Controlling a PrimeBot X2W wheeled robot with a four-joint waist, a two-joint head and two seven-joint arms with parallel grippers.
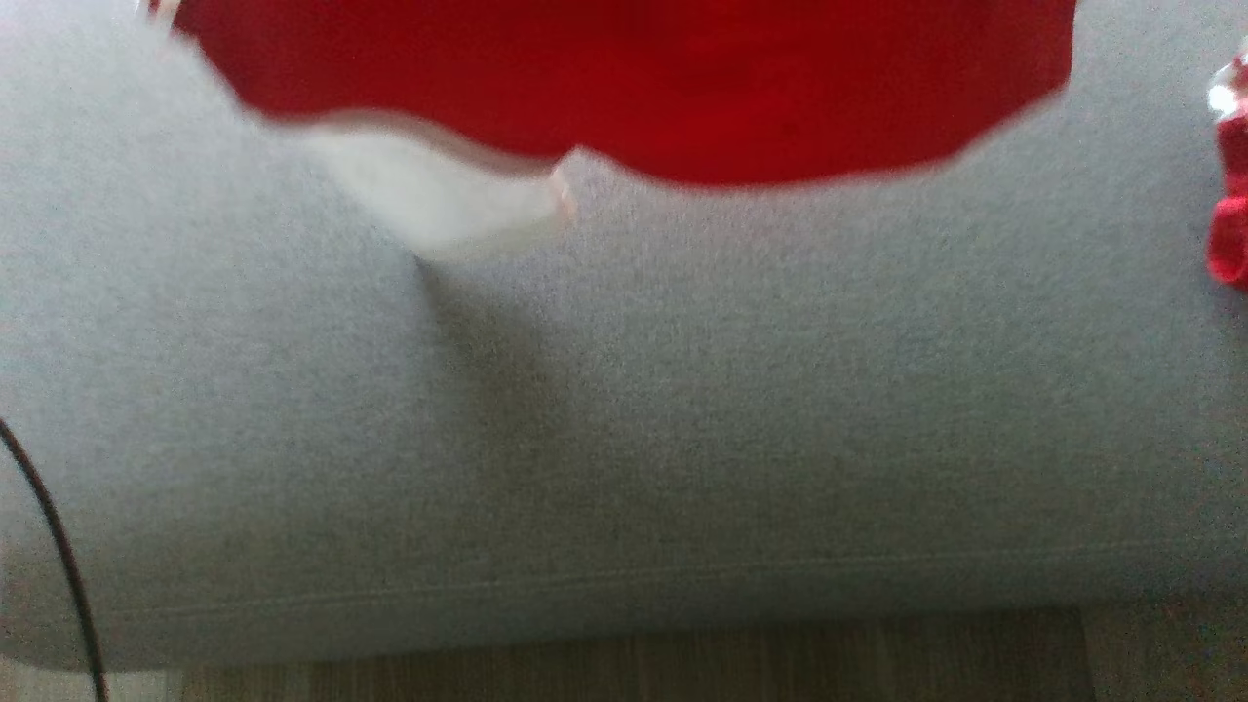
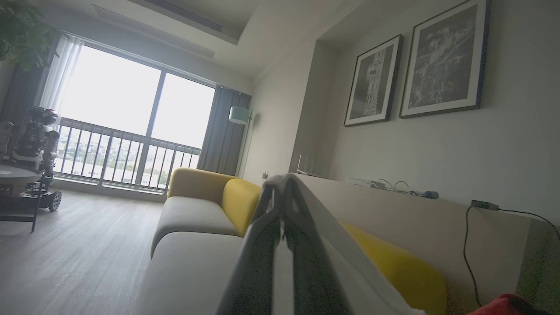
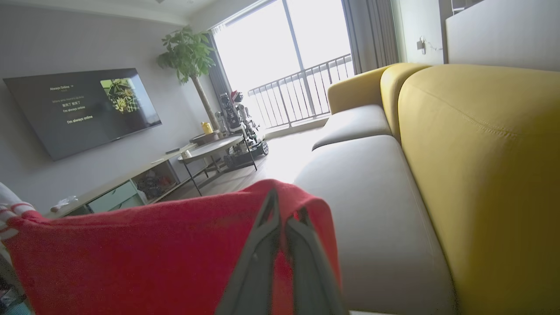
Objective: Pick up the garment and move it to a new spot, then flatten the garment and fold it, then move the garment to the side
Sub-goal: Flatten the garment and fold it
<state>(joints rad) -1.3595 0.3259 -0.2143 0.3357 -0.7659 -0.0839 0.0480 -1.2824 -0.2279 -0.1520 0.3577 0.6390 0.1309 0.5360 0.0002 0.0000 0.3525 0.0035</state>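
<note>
A grey sofa (image 1: 624, 439) w/ yellow backrests is seen below and ahead of the L end effector (image 2: 282, 188) and the R end effector (image 3: 282, 210). Its seat is spread across the head view, w/ wood floor (image 1: 634, 658) along the near edge.

A red garment (image 3: 131, 253) is held up over that seat between the two end effectors. It is blurred in the head view, where a white part is hung from its lower edge on the L side. In the R wrist view the red cloth is stretched away to the left of the R end effector, and a white-striped cuff is seen at its far end.

Far ahead of the L end effector a big window (image 2: 131, 113) w/ a railing is seen. A wall TV (image 3: 83, 109) is seen ahead-left of the R one. Two framed pictures (image 2: 442, 61) are hung up and to the right of the L one.

The R end effector is pressed together, w/ the garment's red edge pinched between its fingers. The L end effector is likewise pressed together. Pale cloth, apparently the garment's white part, is pinched at its tips and draped down one finger.

A black cable (image 2: 468, 253) is hung from the ledge behind the sofa, right of the L end effector.
</note>
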